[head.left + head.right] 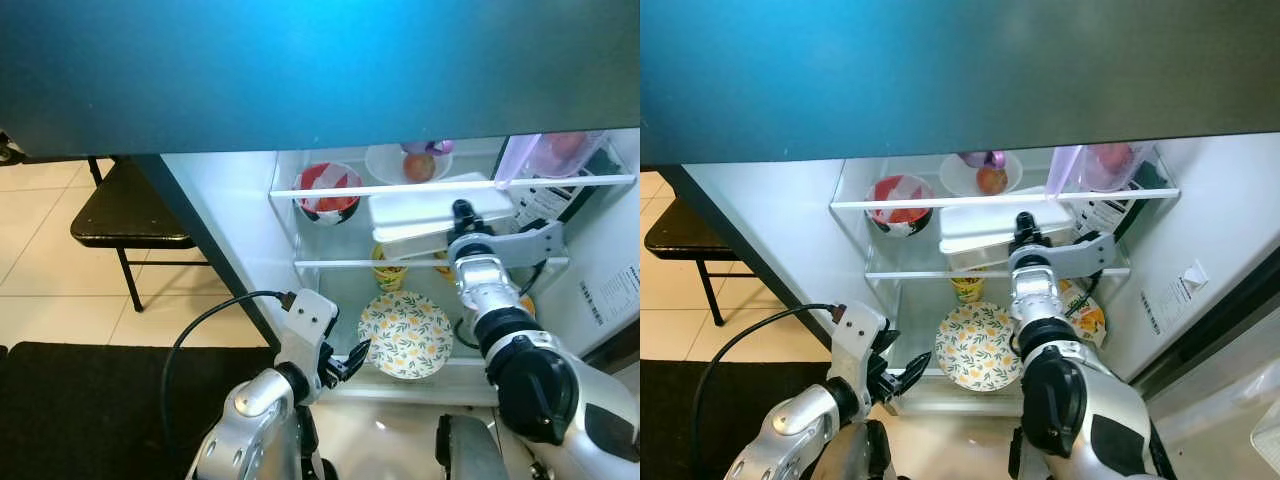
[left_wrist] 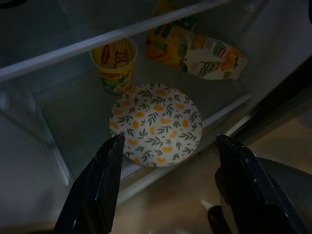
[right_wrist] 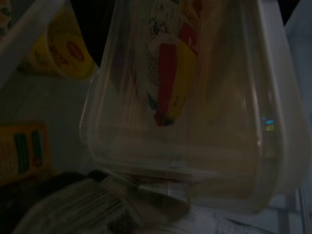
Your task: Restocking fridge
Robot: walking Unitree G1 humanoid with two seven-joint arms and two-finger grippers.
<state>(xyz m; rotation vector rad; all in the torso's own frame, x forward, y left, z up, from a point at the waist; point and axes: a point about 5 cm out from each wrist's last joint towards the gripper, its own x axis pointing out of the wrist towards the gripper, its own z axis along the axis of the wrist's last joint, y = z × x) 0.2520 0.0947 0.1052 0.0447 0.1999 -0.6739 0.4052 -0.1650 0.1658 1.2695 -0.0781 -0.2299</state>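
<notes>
Our left gripper (image 1: 352, 360) hovers at the front edge of the open fridge (image 1: 230, 215), its fingers (image 2: 105, 168) spread wide and holding nothing. Just beyond them a floral plate (image 1: 405, 333) lies on the bottom shelf, with a yellow cup (image 2: 115, 62) behind it and an orange-and-white food pouch (image 2: 204, 51) to its right.

Our right arm reaches into the middle shelf, where a white lidded container (image 1: 430, 215) sits. The right gripper (image 1: 462, 215) is pressed up against it, and we cannot tell whether it is open or closed. The right wrist view, dim, shows a clear plastic tub (image 3: 195, 107) close up.

On the top shelf we see a white bowl of fruit, and on the middle shelf a red-and-white bowl (image 1: 328, 190). A black chair (image 1: 125, 210) stands on the tiled floor to the left.
</notes>
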